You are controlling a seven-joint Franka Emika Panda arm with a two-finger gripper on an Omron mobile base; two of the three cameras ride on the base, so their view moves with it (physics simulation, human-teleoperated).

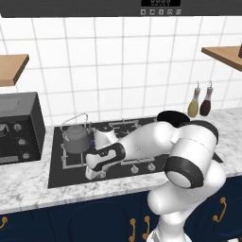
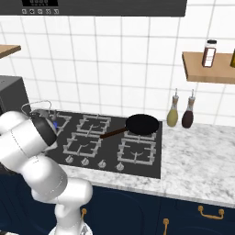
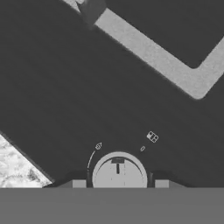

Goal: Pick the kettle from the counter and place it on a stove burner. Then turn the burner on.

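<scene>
The kettle [image 1: 76, 138] stands upright on the stove burner [image 1: 72, 150] at the left of the black cooktop [image 1: 59, 175], its thin wire handle arched above the rounded grey body; from the right base view it shows partly behind the arm, at the far left rear of the hob [image 2: 42, 111]. The pincer [image 1: 95, 173] is down at the front edge of the cooktop, near the row of knobs, just in front of and to the right of the kettle and apart from it. In the hand view a round grey knob [image 3: 119, 171] sits between the two finger tips [image 3: 79, 183], which stand either side of it; whether they press on it I cannot tell, since the tips are mostly cut off at the bottom. A black frying pan [image 2: 142, 124] rests on the right rear grate, and two bottles [image 1: 200, 101] stand on the marbled worktop [image 1: 28, 184] by the tiled wall.
</scene>
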